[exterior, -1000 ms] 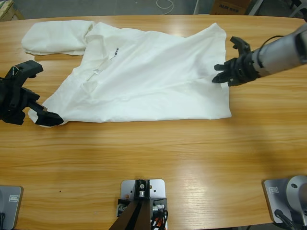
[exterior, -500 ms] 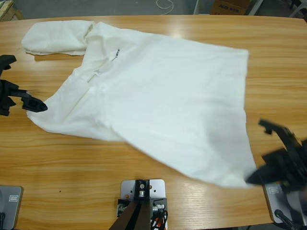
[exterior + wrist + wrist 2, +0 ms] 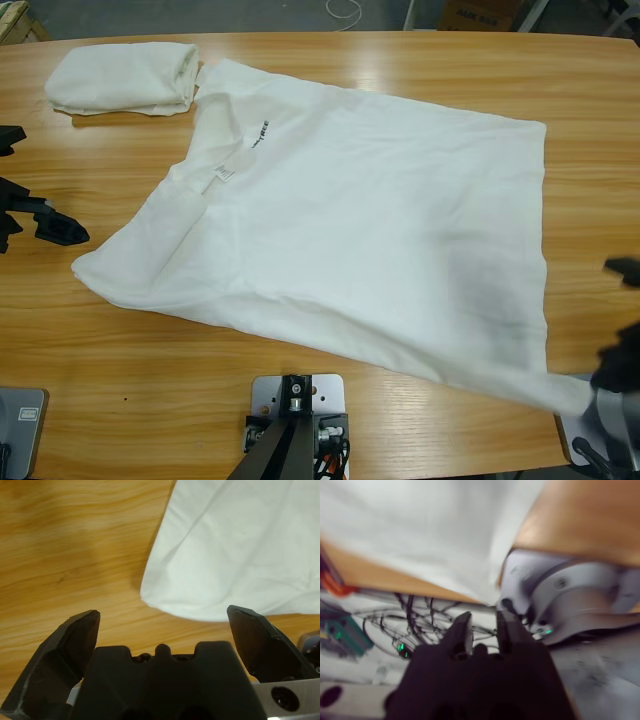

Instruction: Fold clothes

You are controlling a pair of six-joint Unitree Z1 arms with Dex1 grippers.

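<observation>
T-shirt (image 3: 370, 240) now spread flatter; left gripper (image 3: 162, 625) fingers apart, right gripper (image 3: 482, 625) fingers seemingly releasing its corner.

The left gripper (image 3: 162, 625) has two matte black jaws shaped like broad blunt wedges with worn, greyish edges, joined below by a lumpy black body with a small rounded knob in the middle, and just beside the base of one jaw sits a pale metal plate (image 3: 287, 700) with a dark round hole. The right gripper (image 3: 484, 627) is black too, with two narrow, flat-ended jaws rising from a bulky, rounded black body. From above, both grippers show only as angular black shapes.
</observation>
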